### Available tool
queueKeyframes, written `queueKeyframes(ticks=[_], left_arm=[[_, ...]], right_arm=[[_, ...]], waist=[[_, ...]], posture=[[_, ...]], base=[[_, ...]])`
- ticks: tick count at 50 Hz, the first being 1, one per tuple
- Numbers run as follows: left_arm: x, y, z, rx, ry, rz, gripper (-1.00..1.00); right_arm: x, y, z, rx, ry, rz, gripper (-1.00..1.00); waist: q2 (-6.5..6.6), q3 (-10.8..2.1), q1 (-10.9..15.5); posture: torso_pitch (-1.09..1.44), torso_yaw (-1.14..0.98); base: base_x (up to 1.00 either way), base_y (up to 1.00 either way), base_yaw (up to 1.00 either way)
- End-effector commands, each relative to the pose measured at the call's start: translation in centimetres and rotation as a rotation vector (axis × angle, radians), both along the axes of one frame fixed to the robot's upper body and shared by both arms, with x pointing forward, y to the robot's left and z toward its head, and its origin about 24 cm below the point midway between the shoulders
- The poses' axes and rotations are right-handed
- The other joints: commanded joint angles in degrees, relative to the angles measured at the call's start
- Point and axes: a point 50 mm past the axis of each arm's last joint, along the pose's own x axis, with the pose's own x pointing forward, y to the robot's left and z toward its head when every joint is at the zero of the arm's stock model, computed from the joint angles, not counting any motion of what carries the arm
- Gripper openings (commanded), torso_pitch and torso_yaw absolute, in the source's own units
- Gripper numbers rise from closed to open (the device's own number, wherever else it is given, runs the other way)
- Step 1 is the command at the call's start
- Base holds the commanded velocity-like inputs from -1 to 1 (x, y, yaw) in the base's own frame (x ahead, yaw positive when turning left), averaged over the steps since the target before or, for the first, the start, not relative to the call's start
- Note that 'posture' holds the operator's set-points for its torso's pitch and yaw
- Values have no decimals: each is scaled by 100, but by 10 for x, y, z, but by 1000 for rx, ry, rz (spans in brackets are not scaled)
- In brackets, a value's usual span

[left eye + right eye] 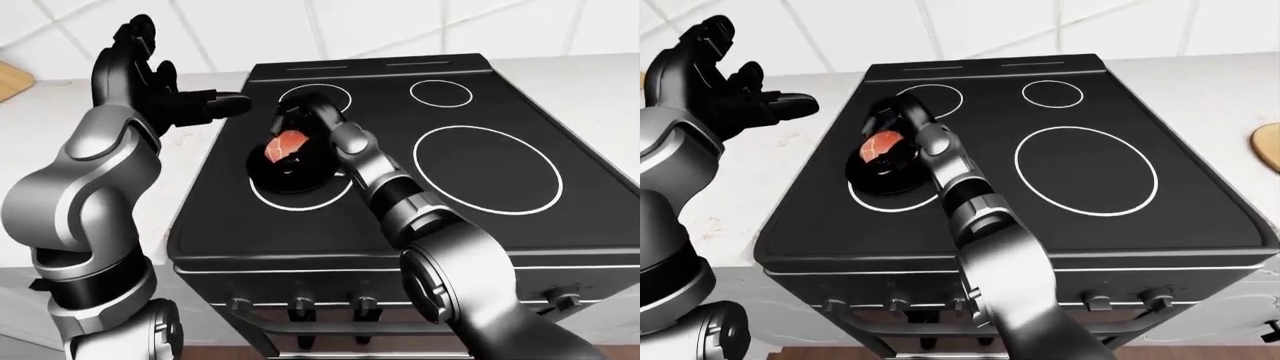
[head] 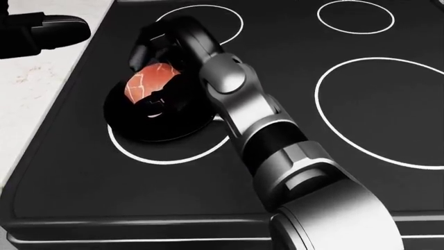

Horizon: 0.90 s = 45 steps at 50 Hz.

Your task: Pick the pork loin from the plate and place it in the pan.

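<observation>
Black stove [image 2: 360,172] under white tiles, pan [image 2: 131,122] on the ring at eight o'clock.

Right hand [image 2: 156,49] over the pan, fingers spread loosely about the pork loin [image 2: 147,82]; true grip impossible to tell. Left hand [image 1: 150,82] raised at ten o'clock, open and empty. Risk: meat snagged on a fingertip and dragged over the rim.

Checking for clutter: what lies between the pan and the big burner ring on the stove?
Only the right arm's forearm crosses bare stove top between pan and big burner ring, head view.
</observation>
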Motion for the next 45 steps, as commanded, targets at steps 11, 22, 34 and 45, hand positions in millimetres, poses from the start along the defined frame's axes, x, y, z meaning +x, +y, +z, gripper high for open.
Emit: queueKeyframes(ticks=[11, 22, 34, 45], left_arm=[[-7, 1, 19, 2, -91, 6, 100], [-7, 1, 18, 2, -91, 6, 100], [-7, 1, 19, 2, -91, 5, 100], [-7, 0, 19, 2, -91, 3, 100]], right_arm=[[0, 4, 29, 41, -112, 13, -18], [0, 5, 27, 41, -112, 14, -3], [0, 4, 24, 39, -106, 15, 69], [1, 2, 29, 45, -118, 7, 100]], waist=[[34, -181, -5], [33, -180, -6], [35, -183, -5], [35, -185, -5]], posture=[[0, 0], [0, 0], [0, 0], [0, 0]], base=[[0, 0, 0], [0, 0, 0], [0, 0, 0], [0, 0, 0]])
